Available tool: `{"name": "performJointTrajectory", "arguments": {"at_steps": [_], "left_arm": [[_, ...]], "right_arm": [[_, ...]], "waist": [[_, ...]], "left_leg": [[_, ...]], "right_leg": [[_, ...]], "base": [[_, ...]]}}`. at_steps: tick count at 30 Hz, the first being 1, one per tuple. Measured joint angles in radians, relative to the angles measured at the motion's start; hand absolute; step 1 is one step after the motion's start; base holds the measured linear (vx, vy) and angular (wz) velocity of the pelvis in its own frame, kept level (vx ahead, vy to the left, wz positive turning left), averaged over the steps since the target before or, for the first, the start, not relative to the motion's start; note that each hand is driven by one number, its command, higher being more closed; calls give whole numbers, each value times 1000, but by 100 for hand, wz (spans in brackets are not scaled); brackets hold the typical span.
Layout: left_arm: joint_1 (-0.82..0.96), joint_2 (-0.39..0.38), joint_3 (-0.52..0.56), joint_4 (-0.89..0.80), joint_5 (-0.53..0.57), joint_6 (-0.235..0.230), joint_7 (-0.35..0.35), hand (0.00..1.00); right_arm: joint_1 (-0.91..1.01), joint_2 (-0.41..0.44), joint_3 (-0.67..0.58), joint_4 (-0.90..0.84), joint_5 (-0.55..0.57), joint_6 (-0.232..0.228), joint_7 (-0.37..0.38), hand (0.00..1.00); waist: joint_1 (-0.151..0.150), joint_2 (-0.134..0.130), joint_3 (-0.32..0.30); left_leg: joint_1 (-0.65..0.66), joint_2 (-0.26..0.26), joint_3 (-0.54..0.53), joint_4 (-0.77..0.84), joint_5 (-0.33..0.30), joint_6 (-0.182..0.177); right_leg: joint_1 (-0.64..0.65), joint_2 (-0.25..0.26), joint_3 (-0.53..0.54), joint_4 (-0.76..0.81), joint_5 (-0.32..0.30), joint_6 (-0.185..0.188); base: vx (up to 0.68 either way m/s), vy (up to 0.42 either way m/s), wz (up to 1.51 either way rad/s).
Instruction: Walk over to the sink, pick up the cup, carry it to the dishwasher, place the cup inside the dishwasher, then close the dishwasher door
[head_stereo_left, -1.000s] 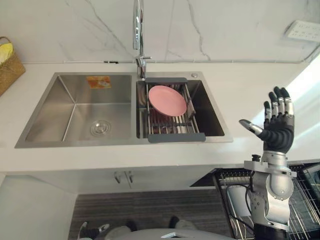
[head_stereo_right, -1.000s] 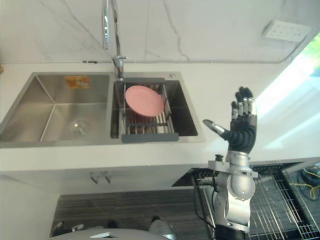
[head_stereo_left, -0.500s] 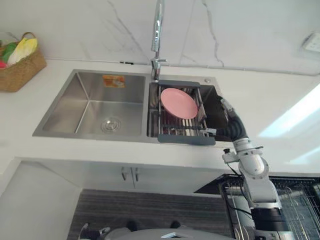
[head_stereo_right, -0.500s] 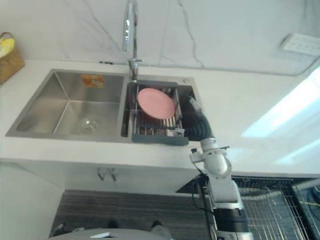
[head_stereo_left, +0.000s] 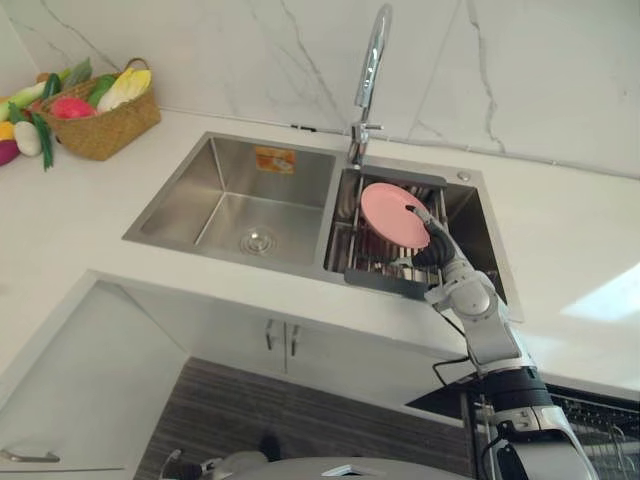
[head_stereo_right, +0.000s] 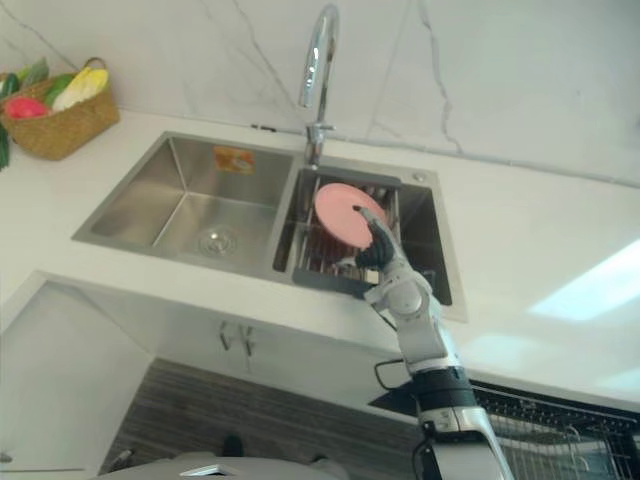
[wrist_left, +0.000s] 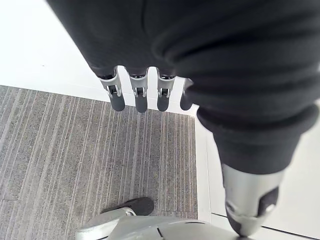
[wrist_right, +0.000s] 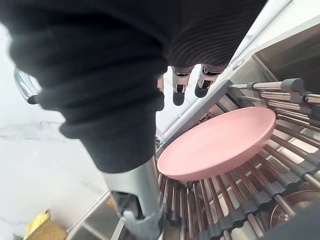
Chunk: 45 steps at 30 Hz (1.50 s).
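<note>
Progress: you stood at the stainless steel double sink (head_stereo_left: 200, 200). Your right hand (head_stereo_left: 433, 248), fingers apart and empty, hovered over the round pink plate (head_stereo_left: 390, 212) at mid-frame; your left hand (wrist_left: 165, 45) hung open. Cup position was indeterminate; pickup onward remained.

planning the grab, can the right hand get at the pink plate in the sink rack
Probably yes: the right hand hovers open just above the pink plate, which rests uncovered on the rack, nothing between.
</note>
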Motion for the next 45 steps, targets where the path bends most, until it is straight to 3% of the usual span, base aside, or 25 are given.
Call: {"name": "performJointTrajectory", "arguments": {"at_steps": [8, 14, 24, 39, 40, 45], "left_arm": [[2, 3, -1, -31, 33, 6, -25, 0], [3, 3, -4, -45, 40, 6, -38, 0], [3, 10, -32, -60, 39, 5, -41, 0], [-3, 25, -42, -65, 38, 4, -73, 0], [-3, 26, -42, -65, 38, 4, -77, 0], [-2, 30, -46, -65, 38, -5, -82, 0]], "right_arm": [[-81, -1, 37, 170, -61, 57, -62, 0], [-165, -1, 71, 290, -114, 81, -67, 0], [-262, -2, 124, 524, -125, 79, -103, 0], [-371, -29, 129, 670, -136, 55, -184, 0], [-384, -29, 140, 681, -136, 56, -184, 100], [-398, -34, 158, 683, -136, 54, -184, 100]], "waist": [[9, 2, 1], [13, 11, 7], [39, 21, 16], [63, 20, 50], [66, 21, 51], [69, 21, 60]], "left_leg": [[-2, 0, -11, 0, 12, -2], [0, 2, -19, 0, 18, -10], [-3, 4, -26, 0, 23, -19], [-8, -3, -62, 0, 32, -11], [-9, -4, -65, 0, 33, -11], [-5, -6, -77, 0, 40, -6]], "right_leg": [[6, 0, -24, -3, 1, -1], [9, 2, -29, -4, 3, -4], [16, 2, -52, -5, 5, -7], [34, 0, -83, -9, 6, -4], [34, 0, -84, -9, 5, -4], [37, -2, -101, -8, 5, -3]], "base": [[-4, 2, 4], [-4, 3, 5], [-17, 6, 4], [6, 6, 7], [17, 14, 7], [19, 10, 8]]}}
